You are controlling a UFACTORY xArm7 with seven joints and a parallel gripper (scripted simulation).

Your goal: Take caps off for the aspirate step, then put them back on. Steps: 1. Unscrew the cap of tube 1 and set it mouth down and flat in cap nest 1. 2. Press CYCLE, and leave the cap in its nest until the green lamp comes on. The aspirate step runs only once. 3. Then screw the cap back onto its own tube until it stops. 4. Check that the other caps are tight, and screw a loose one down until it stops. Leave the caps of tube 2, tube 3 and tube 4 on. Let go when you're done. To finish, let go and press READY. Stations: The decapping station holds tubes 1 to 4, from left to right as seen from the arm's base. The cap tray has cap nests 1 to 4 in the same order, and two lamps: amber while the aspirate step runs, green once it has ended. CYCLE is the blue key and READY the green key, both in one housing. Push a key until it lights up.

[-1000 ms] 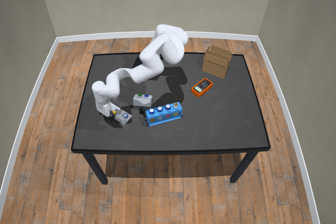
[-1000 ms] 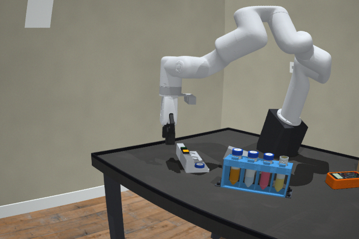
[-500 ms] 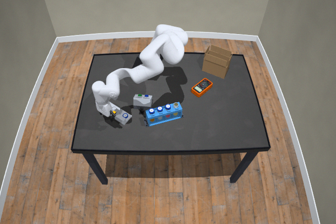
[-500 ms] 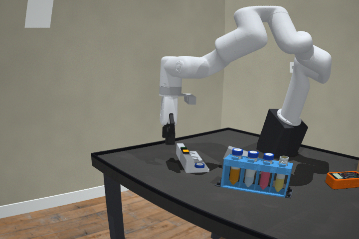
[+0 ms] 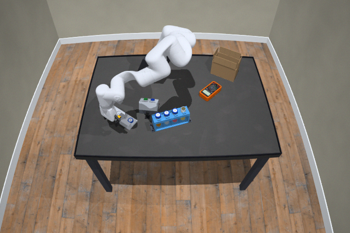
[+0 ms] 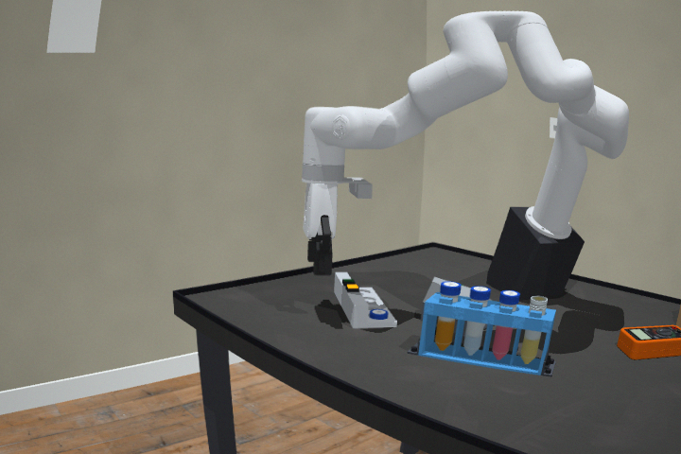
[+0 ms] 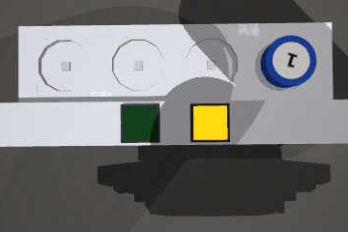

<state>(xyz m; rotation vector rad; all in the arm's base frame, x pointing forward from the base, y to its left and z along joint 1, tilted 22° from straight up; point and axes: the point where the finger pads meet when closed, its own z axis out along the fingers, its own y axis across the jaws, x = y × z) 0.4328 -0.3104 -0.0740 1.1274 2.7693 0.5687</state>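
The blue cap marked 1 [image 7: 288, 61] sits flat in the end nest of the grey cap tray [image 7: 172, 87], as the top and exterior views also show [image 5: 130, 120] [image 6: 377, 314]. The amber lamp [image 7: 210, 123] is lit and the green lamp [image 7: 139, 123] is dark. My gripper [image 6: 320, 256] is closed and empty. It hangs above the lamp end of the tray, apart from it. In the blue rack [image 5: 170, 118], tube 1 [image 5: 183, 109] stands uncapped. The other three tubes wear blue caps. The key housing [image 5: 148, 104] carries the blue key [image 5: 152, 99] and the green key [image 5: 145, 99].
An orange multimeter [image 5: 210, 90] lies right of the rack. A cardboard box [image 5: 226, 63] stands at the back right. The arm's black base [image 6: 534, 256] is behind the rack. The tray lies close to the table's left edge.
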